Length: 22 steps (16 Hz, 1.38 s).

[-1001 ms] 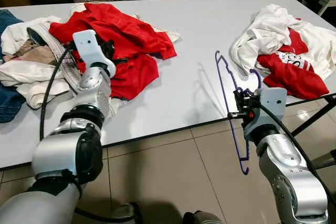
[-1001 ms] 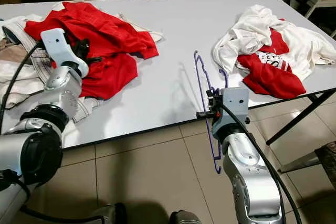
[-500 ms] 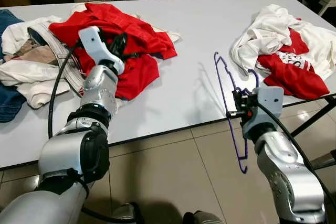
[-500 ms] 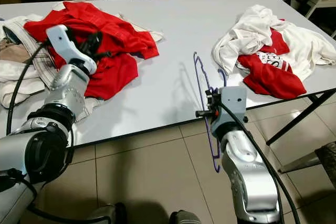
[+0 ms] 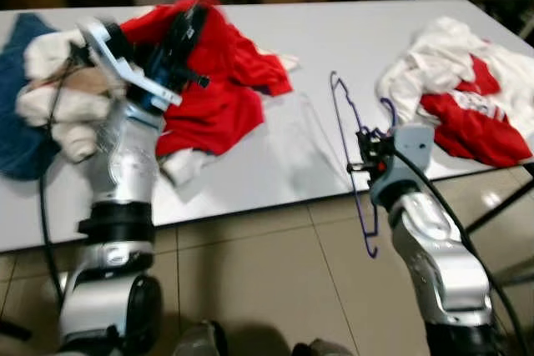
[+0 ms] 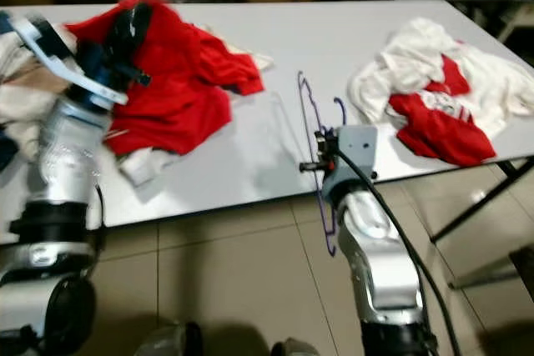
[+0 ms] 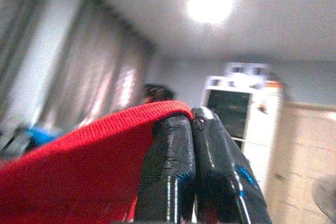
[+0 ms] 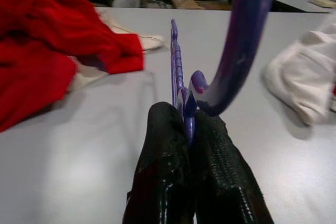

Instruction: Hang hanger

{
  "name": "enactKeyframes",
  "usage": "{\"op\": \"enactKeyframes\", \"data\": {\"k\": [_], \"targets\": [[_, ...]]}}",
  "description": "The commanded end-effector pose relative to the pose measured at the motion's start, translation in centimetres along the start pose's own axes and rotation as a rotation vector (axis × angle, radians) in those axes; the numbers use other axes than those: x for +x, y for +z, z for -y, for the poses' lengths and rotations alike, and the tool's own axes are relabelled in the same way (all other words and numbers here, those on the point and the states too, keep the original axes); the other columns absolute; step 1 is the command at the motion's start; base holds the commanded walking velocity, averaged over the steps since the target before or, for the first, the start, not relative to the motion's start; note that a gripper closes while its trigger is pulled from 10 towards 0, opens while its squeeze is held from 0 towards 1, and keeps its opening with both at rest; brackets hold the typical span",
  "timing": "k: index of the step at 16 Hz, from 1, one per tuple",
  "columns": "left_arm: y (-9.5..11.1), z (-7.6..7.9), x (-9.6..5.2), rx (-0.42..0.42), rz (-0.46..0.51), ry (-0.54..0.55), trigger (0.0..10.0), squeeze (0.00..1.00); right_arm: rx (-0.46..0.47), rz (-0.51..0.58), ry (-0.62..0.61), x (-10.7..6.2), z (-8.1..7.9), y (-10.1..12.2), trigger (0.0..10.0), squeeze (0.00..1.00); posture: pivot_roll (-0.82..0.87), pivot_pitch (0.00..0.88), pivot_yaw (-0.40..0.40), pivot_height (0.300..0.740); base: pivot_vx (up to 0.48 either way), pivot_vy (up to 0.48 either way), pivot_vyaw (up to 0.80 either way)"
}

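Right wrist view shows the right end effector [image 8: 190,129] clamped tight on the purple hanger [image 8: 181,85], its two black fingers [image 8: 160,156] pressed against the thin frame just below the curved hook. From the head views, that hanger [image 5: 355,172] stands upright at the near edge of the white table [image 5: 334,35], its lower end dropping past the table edge toward the tiled floor [image 5: 267,273]. Toward the table's far right lies a heap of white and red clothes [image 5: 463,93]. The left end effector [image 7: 193,145] is raised over the table's left side, closed on a fold of the red garment [image 5: 221,72], which is lifted off the pile there. Beside it sit white clothes [image 5: 62,106] and blue fabric [image 5: 17,122].
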<state>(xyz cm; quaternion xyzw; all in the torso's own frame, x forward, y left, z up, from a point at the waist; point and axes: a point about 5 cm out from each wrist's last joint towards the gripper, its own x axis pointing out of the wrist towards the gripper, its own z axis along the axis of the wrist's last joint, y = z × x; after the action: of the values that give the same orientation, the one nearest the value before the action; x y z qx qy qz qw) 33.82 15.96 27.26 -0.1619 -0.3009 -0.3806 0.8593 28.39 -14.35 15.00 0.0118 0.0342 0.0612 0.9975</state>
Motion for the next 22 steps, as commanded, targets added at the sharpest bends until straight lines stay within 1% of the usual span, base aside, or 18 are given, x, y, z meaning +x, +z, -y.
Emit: {"op": "enactKeyframes", "data": {"k": [1,2,3,5,6,7,8,9,10,11,12,13,14,17,18,19,20,22], "targets": [[0.1,2.0,1.1,0.002,-0.021,-0.121,0.0,0.00,0.001,0.010,-0.005,0.2,0.2,0.0,10.0,0.00,-0.13,0.000,-0.055,0.740,0.000,0.000,0.00],[0.3,3.4,1.5,0.004,-0.038,-0.189,0.0,0.00,0.003,0.015,0.000,0.5,0.1,0.0,10.0,0.00,-0.12,0.000,-0.054,0.740,0.000,0.000,0.00],[0.5,4.0,1.6,-0.001,-0.044,-0.212,0.0,0.00,0.004,0.018,0.002,0.5,0.1,0.0,10.0,0.00,-0.12,0.000,-0.054,0.740,0.000,0.000,0.00],[1.4,6.5,2.3,-0.047,-0.060,-0.287,0.0,0.00,0.009,0.039,-0.002,1.2,0.3,0.2,10.0,0.00,-0.11,0.000,-0.047,0.740,0.000,0.000,0.00],[1.2,6.6,2.2,-0.041,-0.091,-0.288,0.0,0.00,0.009,0.043,-0.003,1.3,0.3,0.2,10.0,0.00,-0.11,0.000,-0.046,0.740,0.000,0.000,0.00],[0.1,6.5,1.7,0.000,-0.195,-0.286,0.0,0.00,0.010,0.047,-0.004,1.4,0.3,0.2,10.0,0.00,-0.11,0.000,-0.045,0.740,0.000,0.000,0.00],[-3.2,5.7,0.1,0.113,-0.485,-0.251,10.0,0.00,0.012,0.050,-0.014,1.4,0.5,0.1,10.0,0.00,-0.11,0.000,-0.047,0.740,0.000,0.000,0.00],[-4.2,5.4,-0.6,0.155,-0.580,-0.247,10.0,0.00,0.013,0.051,-0.019,1.4,0.6,0.1,10.0,0.00,-0.11,0.000,-0.048,0.740,0.000,0.000,0.00],[-5.6,5.4,-2.2,0.174,-0.710,-0.265,10.0,1.00,0.020,0.051,-0.043,1.4,1.0,0.0,10.0,0.00,-0.11,0.000,-0.045,0.740,0.000,0.000,0.00],[-5.9,5.9,-3.0,0.160,-0.755,-0.310,10.0,1.00,0.019,0.051,-0.054,1.4,1.2,-0.1,10.0,0.00,-0.11,0.000,-0.044,0.740,0.000,0.000,0.00],[-6.3,7.4,-4.3,0.122,-0.832,-0.423,10.0,1.00,0.018,0.049,-0.075,1.3,1.7,-0.2,10.0,0.00,-0.11,0.000,-0.046,0.740,0.000,0.000,0.00],[-6.5,8.3,-5.2,0.097,-0.881,-0.497,10.0,1.00,0.018,0.048,-0.092,1.2,2.1,-0.2,10.0,0.00,-0.12,0.000,-0.045,0.740,0.000,0.000,0.00],[-6.6,8.6,-6.2,0.085,-0.936,-0.540,10.0,1.00,0.015,0.047,-0.108,1.1,2.5,-0.3,10.0,0.00,-0.12,0.000,-0.045,0.740,0.000,0.000,0.00],[-6.7,8.3,-8.4,0.099,-1.068,-0.589,10.0,1.00,0.009,0.046,-0.125,0.8,3.3,-0.4,10.0,0.00,-0.12,0.000,-0.043,0.740,0.000,0.000,0.00],[-6.3,8.2,-9.8,0.083,-1.135,-0.606,10.0,1.00,0.012,0.048,-0.128,0.6,4.3,-0.3,10.0,0.00,-0.12,0.000,-0.041,0.740,0.000,0.000,0.00],[-6.2,8.2,-10.0,0.081,-1.145,-0.607,10.0,1.00,0.015,0.050,-0.125,0.6,4.5,-0.2,10.0,0.00,-0.12,0.000,-0.041,0.740,0.000,0.000,0.00],[-6.1,8.0,-10.9,0.069,-1.179,-0.611,10.0,1.00,0.040,0.063,-0.108,0.3,5.4,0.3,10.0,0.00,-0.12,0.000,-0.038,0.740,0.000,0.000,0.00],[-6.2,8.1,-12.1,0.035,-1.217,-0.612,10.0,1.00,0.046,0.082,-0.091,-0.1,6.3,0.8,10.0,0.00,-0.13,0.000,-0.034,0.740,0.000,0.000,0.00]]}}
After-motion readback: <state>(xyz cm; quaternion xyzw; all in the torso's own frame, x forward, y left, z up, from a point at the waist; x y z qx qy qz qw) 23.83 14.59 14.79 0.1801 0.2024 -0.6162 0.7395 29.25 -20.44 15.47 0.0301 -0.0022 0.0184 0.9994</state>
